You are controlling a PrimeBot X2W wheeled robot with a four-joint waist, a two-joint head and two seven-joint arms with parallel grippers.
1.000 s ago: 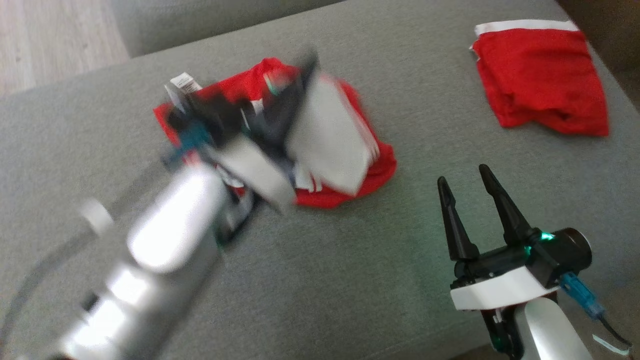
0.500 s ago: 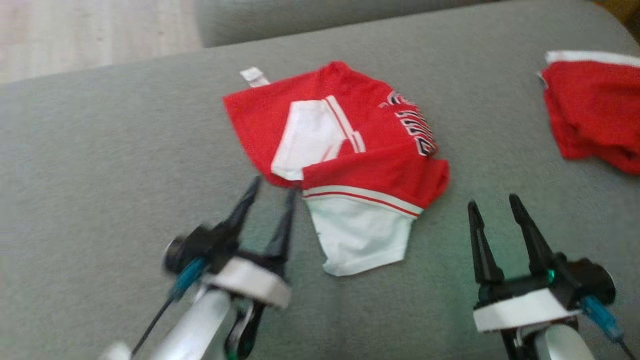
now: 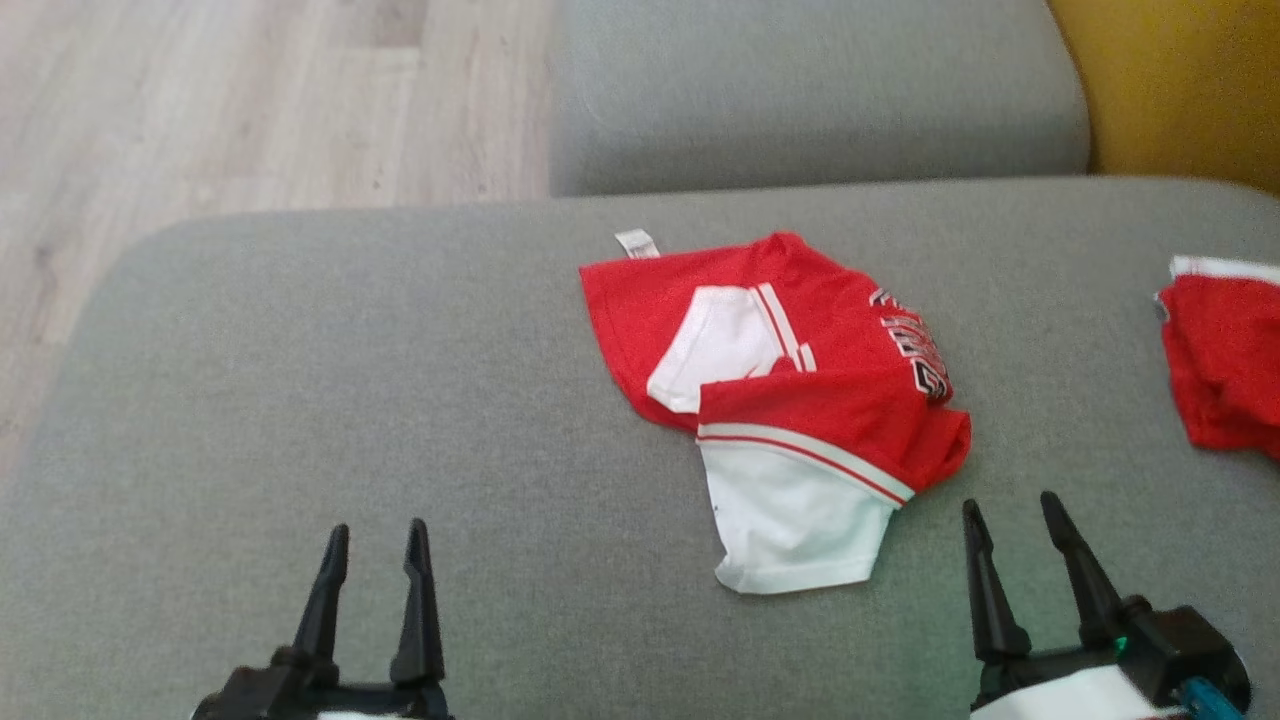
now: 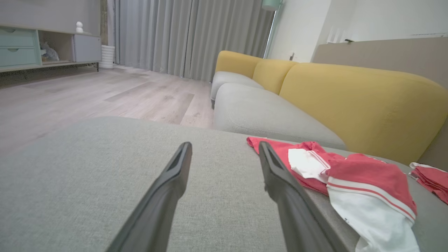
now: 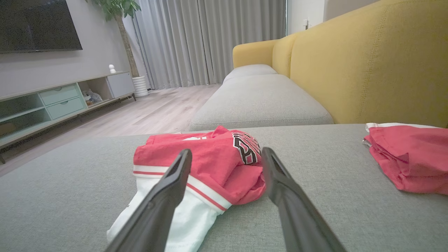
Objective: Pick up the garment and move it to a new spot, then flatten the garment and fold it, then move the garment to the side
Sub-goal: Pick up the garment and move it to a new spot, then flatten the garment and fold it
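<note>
Zero grip: holding nothing in left pincer [image 3: 378,528] or right pincer [image 3: 1008,501], both spread, parked at near edge of cushion [image 3: 350,380]. Seeing red-and-white garment [image 3: 830,400] crumpled mid-cushion, just ahead of right pincer, probably central for two-arm reach when flattening. Ignoring other red cloth [image 3: 1225,370] at far right

grey sofa seat [image 3: 300,400], yellow backrest [image 4: 350,98], pale wood floor [image 3: 250,100], grey curtains [image 5: 210,42]

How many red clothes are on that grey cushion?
2. A crumpled red-and-white garment lies midway across the grey cushion; a second red garment lies to the right, cut off by the head view's edge.
</note>
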